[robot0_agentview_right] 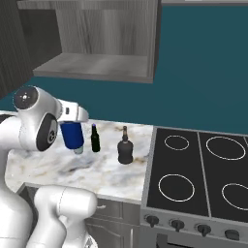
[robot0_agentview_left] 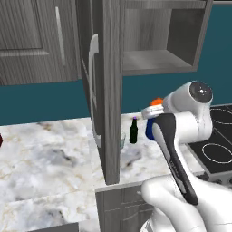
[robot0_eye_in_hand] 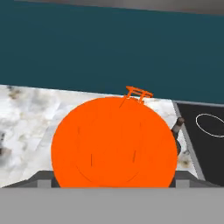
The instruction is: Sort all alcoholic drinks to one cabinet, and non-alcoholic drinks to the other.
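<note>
The gripper [robot0_agentview_right: 73, 127] is sitting right on top of the blue bottle [robot0_agentview_right: 72, 135], which is standing upright, long axis straight down from the fingers, orange cap [robot0_eye_in_hand: 114, 142] dead centre between them, though honestly can't tell if they're pinching it.

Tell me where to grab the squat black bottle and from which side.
Grip the squat black bottle around its round body, coming level from the front counter edge. It stands upright and its neck is thin; the green bottle stands to one side, the stove close on the other.
</note>
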